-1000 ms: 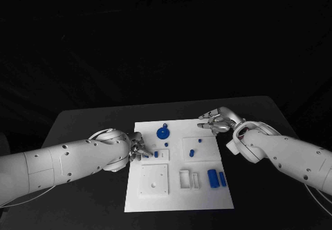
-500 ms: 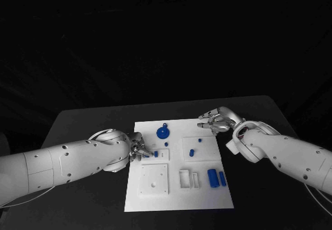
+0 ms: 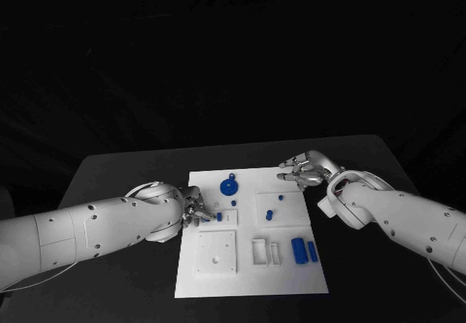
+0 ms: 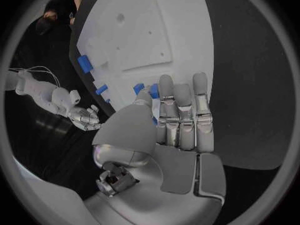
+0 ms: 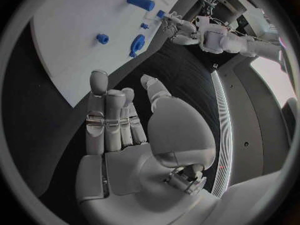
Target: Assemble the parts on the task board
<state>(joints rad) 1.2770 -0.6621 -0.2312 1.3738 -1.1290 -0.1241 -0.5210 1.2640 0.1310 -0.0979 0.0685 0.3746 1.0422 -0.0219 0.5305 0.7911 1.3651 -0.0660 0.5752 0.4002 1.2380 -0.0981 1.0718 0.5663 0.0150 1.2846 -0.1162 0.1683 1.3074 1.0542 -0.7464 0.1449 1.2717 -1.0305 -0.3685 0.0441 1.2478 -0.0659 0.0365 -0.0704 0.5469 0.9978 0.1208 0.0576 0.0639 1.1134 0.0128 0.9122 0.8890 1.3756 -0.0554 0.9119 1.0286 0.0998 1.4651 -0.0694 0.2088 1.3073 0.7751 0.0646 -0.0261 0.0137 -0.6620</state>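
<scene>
I see the task board [image 3: 248,282], a flat matte white plate, lying lengthwise in the middle of the black table [image 3: 116,175]. On it sit smooth blue plastic parts: a round disc-like piece [image 3: 230,186] near the far end, a small peg [image 3: 269,215] on a raised white square, and two short cylinders [image 3: 305,249] side by side near the right edge, beside a white rectangular frame [image 3: 264,252]. My left hand [image 3: 189,208], silver and segmented, rests at the board's left edge; its thumb and fingertips close on a small blue block [image 4: 145,89]. My right hand [image 3: 304,168] hovers off the board's far right corner, fingers loosely curled together, holding nothing.
</scene>
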